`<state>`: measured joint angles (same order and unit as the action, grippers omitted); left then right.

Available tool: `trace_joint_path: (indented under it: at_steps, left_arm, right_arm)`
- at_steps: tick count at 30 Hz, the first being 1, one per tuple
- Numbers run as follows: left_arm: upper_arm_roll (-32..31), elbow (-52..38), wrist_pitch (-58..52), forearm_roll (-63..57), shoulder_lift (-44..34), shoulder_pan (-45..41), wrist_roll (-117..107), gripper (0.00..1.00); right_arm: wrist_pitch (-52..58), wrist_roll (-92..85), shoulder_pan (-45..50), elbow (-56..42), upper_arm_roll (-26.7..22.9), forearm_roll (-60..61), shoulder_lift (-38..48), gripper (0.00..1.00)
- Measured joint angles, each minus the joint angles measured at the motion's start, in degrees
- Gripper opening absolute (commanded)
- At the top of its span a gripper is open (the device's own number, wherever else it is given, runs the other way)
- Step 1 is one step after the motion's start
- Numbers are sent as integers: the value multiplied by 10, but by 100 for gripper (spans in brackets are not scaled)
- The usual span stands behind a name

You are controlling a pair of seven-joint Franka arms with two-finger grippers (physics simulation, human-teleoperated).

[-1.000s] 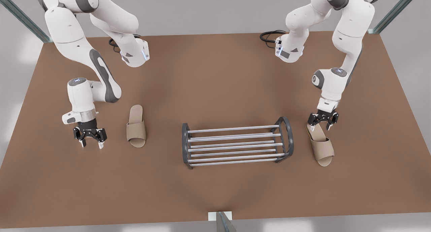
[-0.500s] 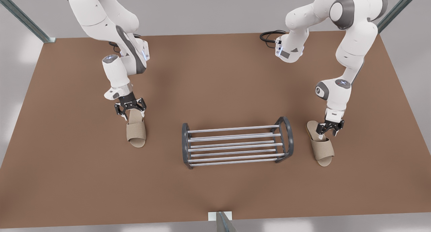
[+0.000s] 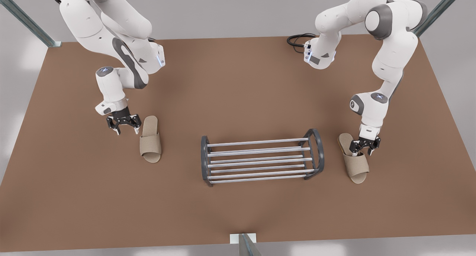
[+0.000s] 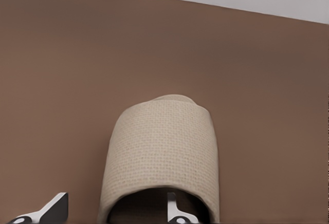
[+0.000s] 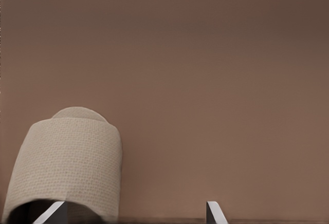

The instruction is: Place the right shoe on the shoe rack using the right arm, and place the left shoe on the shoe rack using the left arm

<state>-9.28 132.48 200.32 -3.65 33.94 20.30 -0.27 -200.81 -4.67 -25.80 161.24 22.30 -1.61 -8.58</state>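
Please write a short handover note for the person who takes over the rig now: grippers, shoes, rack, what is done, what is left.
Left gripper: open, low over the left shoe, one finger inside its strap opening.
Right gripper: open, beside the right shoe.
Shoe rack: on the table between both shoes, nothing on it.
Done: no shoe grasped or placed.
Left: grasp each shoe and set it on the rack.

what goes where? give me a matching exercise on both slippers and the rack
1 beige woven slipper at the front view's left
2 beige woven slipper at the front view's right
3 dark grey metal shoe rack with silver bars

a between the slippers
b open left gripper on it
c open right gripper beside it, apart

Pairs: 1-c; 2-b; 3-a
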Motion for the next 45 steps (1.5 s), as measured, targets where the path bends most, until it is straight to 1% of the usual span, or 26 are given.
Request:
trace_joint_path:
  at_steps: [2,5,7,11,12,14,17,18,23,25,26,29,32,34,36,38,43,45]
  left_arm:
    - [0,0,0,-2,-2,2,0,67]
    - [0,0,0,-4,-3,3,0,57]
    - [0,0,0,-4,-4,3,0,46]
    - [0,-1,0,-3,-4,4,1,35]
    - [0,-2,0,-3,-3,4,1,34]
    - [0,-4,0,-2,-2,4,1,30]
    - [1,-8,0,-1,-3,5,2,26]
    - [1,-9,0,0,-5,6,2,22]
    - [2,-15,1,6,-15,6,2,21]
    - [-6,-16,-12,9,-49,1,-3,21]
    - [-17,-18,-29,10,-79,0,-9,21]
    - [-44,-41,-119,11,-180,-19,-37,21]
    - [-68,-93,-219,11,-232,-42,-73,21]
    - [-86,-125,-287,7,-258,-76,-102,21]
    - [-91,-178,-360,-11,-267,-118,-135,21]
    - [-94,-213,-424,-68,-262,-163,-179,21]
    - [-95,-295,-574,-200,-214,-303,-313,21]
    - [-95,-310,-615,-251,-186,-326,-370,21]
  right_arm:
    - [0,-11,5,0,0,0,-9,100]
    - [0,-25,6,1,0,0,-19,100]
    - [0,-34,6,-1,0,0,-26,100]
    - [0,-49,6,-10,0,0,-45,100]
    - [0,-52,6,-15,0,0,-52,100]
    - [0,-58,11,-22,0,1,-63,100]
    - [0,-66,13,-33,0,1,-79,100]
    - [0,-68,13,-37,0,1,-85,100]
    - [0,-78,15,-44,0,1,-95,100]
    - [0,-80,23,-47,0,2,-97,100]
    - [0,-82,25,-50,0,2,-101,100]
    - [0,-85,30,-59,0,2,-114,100]
    - [0,-87,37,-67,0,2,-123,100]
    - [0,-89,39,-71,0,2,-129,100]
    - [0,-90,40,-73,0,2,-131,100]
    - [0,-91,40,-75,0,2,-132,100]
    - [0,-94,39,-84,-1,2,-138,100]
    - [0,-95,38,-89,-1,2,-142,74]
